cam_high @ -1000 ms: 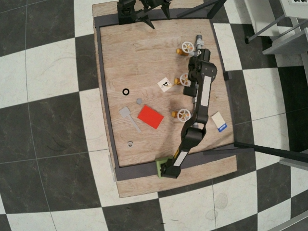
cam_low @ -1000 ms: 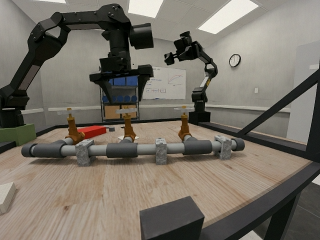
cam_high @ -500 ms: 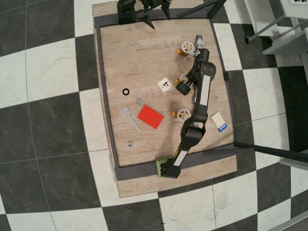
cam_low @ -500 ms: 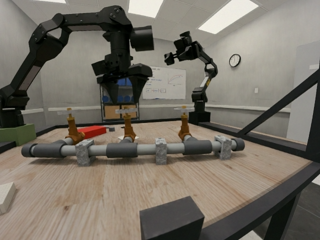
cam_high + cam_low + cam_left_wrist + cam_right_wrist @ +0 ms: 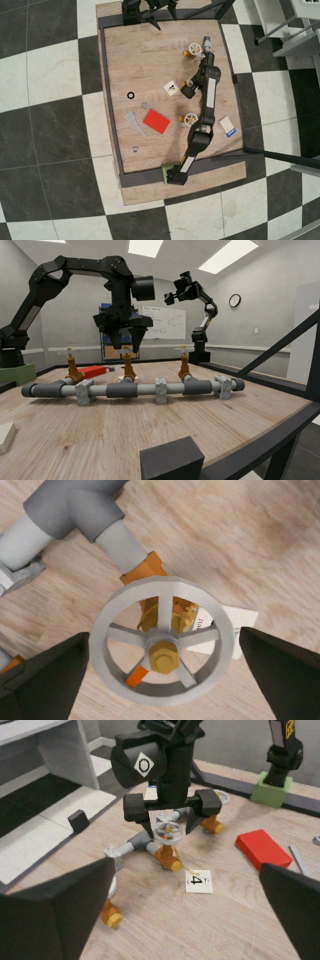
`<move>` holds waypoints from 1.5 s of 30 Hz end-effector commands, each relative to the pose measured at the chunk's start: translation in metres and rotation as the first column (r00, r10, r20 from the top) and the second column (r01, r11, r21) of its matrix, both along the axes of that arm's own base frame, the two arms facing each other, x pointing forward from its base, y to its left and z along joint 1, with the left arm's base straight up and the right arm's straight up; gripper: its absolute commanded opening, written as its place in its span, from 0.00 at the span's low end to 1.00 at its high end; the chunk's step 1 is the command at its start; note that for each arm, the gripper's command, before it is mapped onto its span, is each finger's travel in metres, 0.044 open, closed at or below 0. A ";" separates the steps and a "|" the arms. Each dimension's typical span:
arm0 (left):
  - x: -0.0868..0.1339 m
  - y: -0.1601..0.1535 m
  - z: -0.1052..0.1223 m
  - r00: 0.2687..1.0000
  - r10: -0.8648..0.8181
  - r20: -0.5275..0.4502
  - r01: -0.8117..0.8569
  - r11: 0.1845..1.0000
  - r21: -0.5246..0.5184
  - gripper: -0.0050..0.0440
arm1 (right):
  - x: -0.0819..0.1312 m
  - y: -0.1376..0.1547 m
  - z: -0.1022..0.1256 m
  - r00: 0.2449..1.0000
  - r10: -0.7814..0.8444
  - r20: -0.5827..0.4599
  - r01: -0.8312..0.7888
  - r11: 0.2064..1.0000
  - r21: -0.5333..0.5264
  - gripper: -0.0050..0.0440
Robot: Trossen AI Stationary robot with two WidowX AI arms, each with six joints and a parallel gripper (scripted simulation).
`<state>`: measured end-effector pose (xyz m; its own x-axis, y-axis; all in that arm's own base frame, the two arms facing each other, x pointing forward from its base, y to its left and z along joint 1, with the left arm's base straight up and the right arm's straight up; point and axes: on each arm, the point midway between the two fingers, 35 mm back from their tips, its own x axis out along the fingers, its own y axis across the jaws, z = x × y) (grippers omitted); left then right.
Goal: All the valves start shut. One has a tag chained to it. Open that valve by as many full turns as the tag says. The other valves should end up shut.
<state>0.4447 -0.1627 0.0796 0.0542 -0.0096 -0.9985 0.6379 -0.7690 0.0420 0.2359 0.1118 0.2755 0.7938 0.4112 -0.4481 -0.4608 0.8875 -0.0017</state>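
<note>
the tagged valve's handwheel (image 5: 189,81) (image 5: 124,351) (image 5: 225,625) (image 5: 168,833) sits between the left jaws (image 5: 124,348), which stand parted, gripping nothing. the right jaws (image 5: 168,24) are wide apart too, well away from it. the tag (image 5: 171,88) (image 5: 240,617) (image 5: 199,881) reads 4, so four turns are called for; how many are done i cannot tell. the wheel is pale grey, five-spoked, with one orange-marked spoke and a brass-coloured hub nut.
</note>
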 end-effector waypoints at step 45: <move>0.003 -0.001 0.015 0.647 0.762 -0.013 -0.760 0.644 -0.083 0.70 | -0.003 -0.001 -0.026 1.000 0.001 0.029 -0.001 1.000 0.015 0.92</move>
